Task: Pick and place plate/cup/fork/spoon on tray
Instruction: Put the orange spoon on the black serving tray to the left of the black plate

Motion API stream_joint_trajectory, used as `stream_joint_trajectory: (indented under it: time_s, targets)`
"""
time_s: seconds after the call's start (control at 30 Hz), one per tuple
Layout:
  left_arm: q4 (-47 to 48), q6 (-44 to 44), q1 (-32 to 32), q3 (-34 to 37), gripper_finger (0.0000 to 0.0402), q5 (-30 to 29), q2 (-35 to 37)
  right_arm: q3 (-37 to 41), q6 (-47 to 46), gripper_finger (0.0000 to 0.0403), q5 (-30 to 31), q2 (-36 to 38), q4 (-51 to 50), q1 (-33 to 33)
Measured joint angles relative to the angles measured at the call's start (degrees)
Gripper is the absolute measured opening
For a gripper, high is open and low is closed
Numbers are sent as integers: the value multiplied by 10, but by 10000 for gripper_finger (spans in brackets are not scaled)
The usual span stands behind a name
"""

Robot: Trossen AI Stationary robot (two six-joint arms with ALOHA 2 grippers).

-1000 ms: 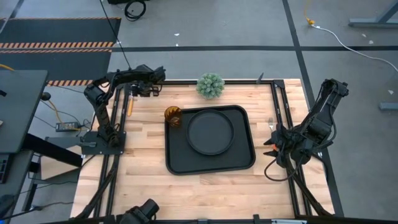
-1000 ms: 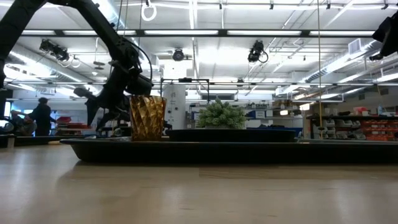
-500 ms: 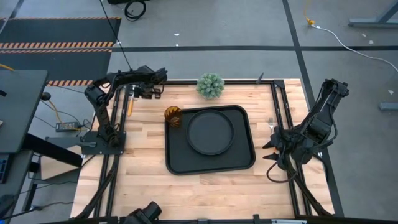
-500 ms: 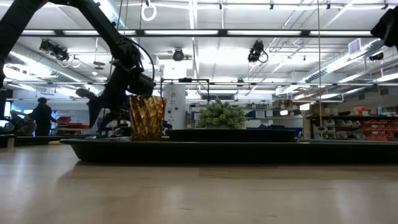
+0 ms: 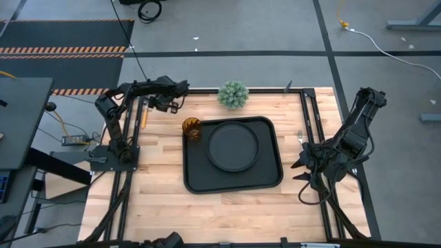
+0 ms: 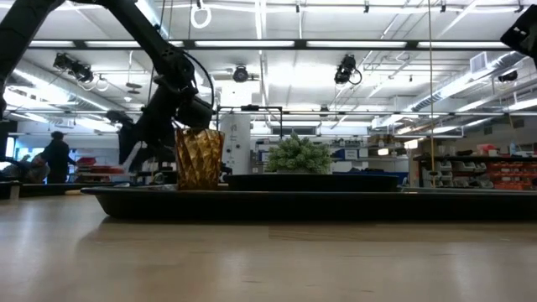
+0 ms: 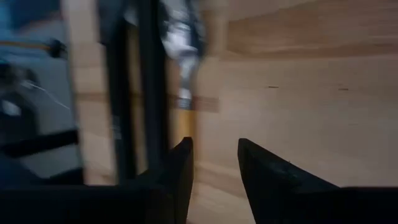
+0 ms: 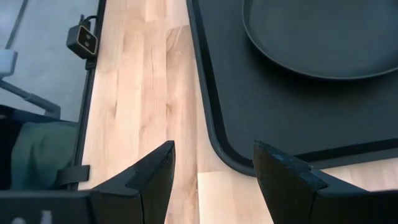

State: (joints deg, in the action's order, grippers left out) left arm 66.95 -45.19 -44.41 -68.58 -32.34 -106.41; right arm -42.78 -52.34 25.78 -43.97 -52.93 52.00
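Observation:
The black tray (image 5: 196, 176) lies mid-table with the round black plate (image 5: 233, 145) resting flat in it. The amber cup (image 5: 191, 129) (image 6: 199, 158) stands upright at the tray's far left corner. The spoon (image 5: 145, 114) (image 7: 184, 106) lies on the wood by the table's left edge. My left gripper (image 5: 169, 104) (image 7: 214, 162) hovers open above the far left of the table, between spoon and cup, with nothing between its fingers. The fork (image 5: 300, 137) lies near the right edge, beside my right arm. My right gripper (image 5: 301, 169) (image 8: 214, 165) is open and raised, right of the tray.
A small green potted plant (image 5: 233, 94) stands at the far edge, just behind the tray. Black frame rails run along the table's left (image 5: 129, 131) and right (image 5: 311, 124) sides. Bare wood lies in front of the tray (image 5: 227, 210).
My left gripper has turned a little in place, staying open. My right gripper has tipped slightly in place. Tray, plate, cup, spoon and fork have kept still.

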Motion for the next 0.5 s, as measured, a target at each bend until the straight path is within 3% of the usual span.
stream_joint_trajectory:
  time_s: [0.2,0.37,0.5]
  targets:
    - [-3,11,35,0,132,-80,58,0,-1,221,-1,0,11,0]
    - [-78,84,48,25,132,-44,126,0,-18,221,-1,0,14,0]
    - [-136,85,37,100,132,-8,195,0,-21,221,0,0,31,0]
